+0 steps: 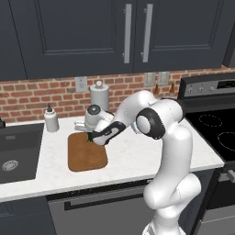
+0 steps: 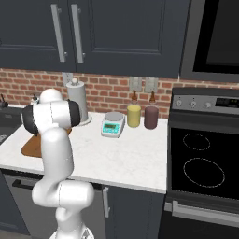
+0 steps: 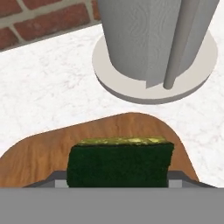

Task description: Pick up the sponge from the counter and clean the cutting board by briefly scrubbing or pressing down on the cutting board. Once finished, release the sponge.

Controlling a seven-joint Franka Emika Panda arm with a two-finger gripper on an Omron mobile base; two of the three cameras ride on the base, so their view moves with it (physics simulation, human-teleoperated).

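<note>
The sponge [image 3: 120, 162] is being held in the pincer [image 1: 93, 137], its long axis lying across the fingers, just over the cutting board [image 1: 86, 153], directly beneath on the table [image 1: 133, 158].

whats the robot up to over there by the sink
The white arm is cleaning the cutting board. Its gripper holds the sponge at the board's far corner, near the paper towel holder on the counter. The sponge has not been released yet.
</note>
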